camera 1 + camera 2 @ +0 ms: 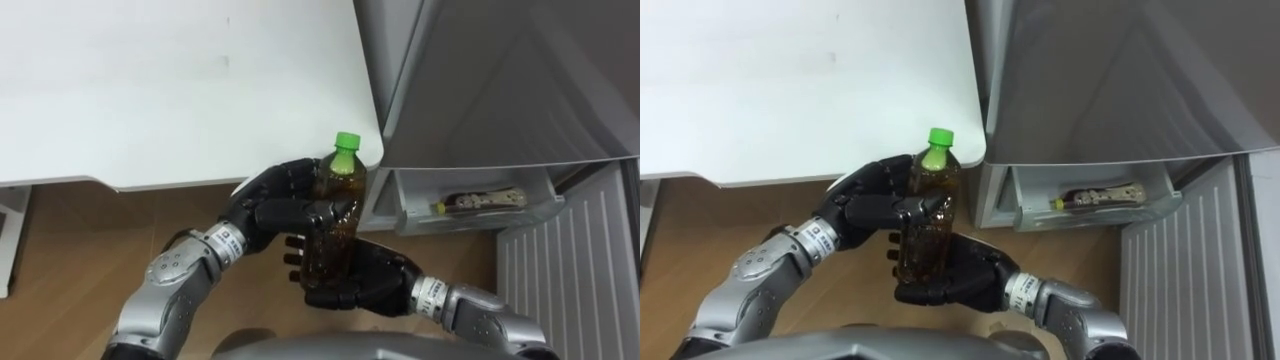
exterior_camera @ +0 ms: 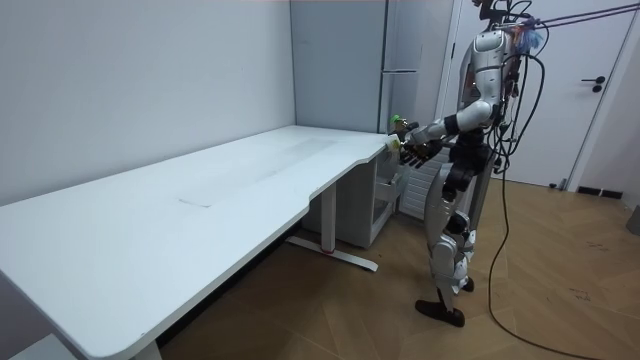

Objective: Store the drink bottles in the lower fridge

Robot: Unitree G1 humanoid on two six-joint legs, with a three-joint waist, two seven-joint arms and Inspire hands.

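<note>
Left hand (image 1: 272,205) clasping, open right hand (image 1: 362,280) cradling upright bottle (image 1: 339,182)

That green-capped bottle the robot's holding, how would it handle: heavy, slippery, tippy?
Probably heavy for its size: the bottle looks nearly full of brown drink. Its clear plastic is likely smooth and slippery; the left robot hand wraps its middle and the right robot hand cups its base. Tall and narrow, it could tip when set down.

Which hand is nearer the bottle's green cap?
Left. The left hand is curled round the bottle just below the cap. The right hand cradles the bottle's lower part, farther down.
</note>
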